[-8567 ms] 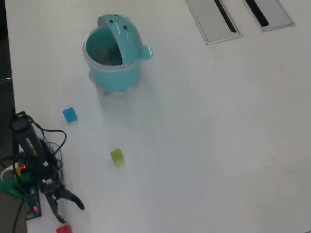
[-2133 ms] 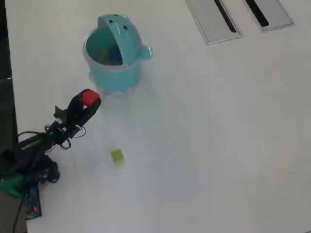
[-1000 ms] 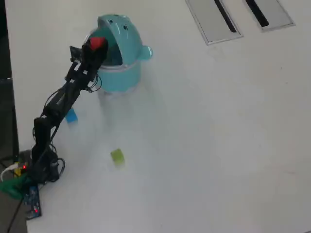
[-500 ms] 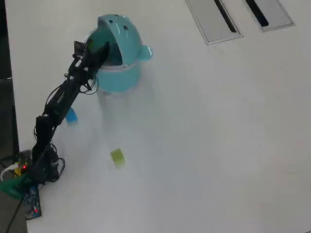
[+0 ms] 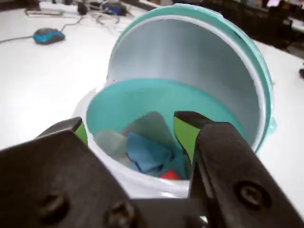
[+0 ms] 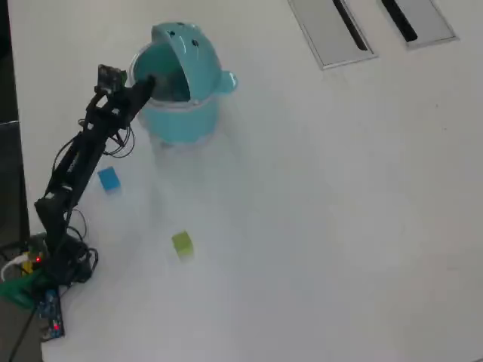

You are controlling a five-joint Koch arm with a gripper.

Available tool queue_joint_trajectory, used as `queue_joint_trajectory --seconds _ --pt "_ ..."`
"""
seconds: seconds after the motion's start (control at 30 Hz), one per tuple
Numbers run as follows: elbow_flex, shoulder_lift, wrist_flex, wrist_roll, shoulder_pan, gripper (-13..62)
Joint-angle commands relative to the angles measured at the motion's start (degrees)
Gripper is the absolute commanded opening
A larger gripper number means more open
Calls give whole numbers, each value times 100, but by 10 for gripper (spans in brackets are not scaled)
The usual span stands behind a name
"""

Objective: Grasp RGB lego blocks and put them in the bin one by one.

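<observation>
Wrist view: gripper fills the lower frame, two black jaws spread well apart with nothing between them; green pads show on the inner faces; the gap looks at a shallow slant into the bin, a light-teal bucket with a white rim; flip lid stands raised behind the mouth, pale inner face toward the camera; at the bottom of the bin lies the red block, a small patch of red just beside the right jaw's edge, resting among crumpled blue and grey scraps; beyond the bin, white table, with a blue mouse-like object and cables at the far left edge, blurred.

Overhead view: arm reaches up from its base at lower left; gripper sits at the left rim of the bin, tips just over the edge; the spread cannot be judged from here; lid tilted up on the far side, two dark dots on it, small knob on the right; blue block on the table below the bin, near the arm's forearm; yellow-green block lower and to the right, well apart from the blue one; two grey slotted panels at the top right.
</observation>
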Motion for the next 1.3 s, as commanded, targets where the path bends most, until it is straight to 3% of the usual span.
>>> queue_joint_trajectory --seconds 0.0,0.5,0.8,1.27 --pt "18 703 114 70 0 328" --pt "2593 2769 888 79 -220 328" --pt "3226 3340 2021 9 -668 319" --pt "4140 3665 2136 -167 -861 320"
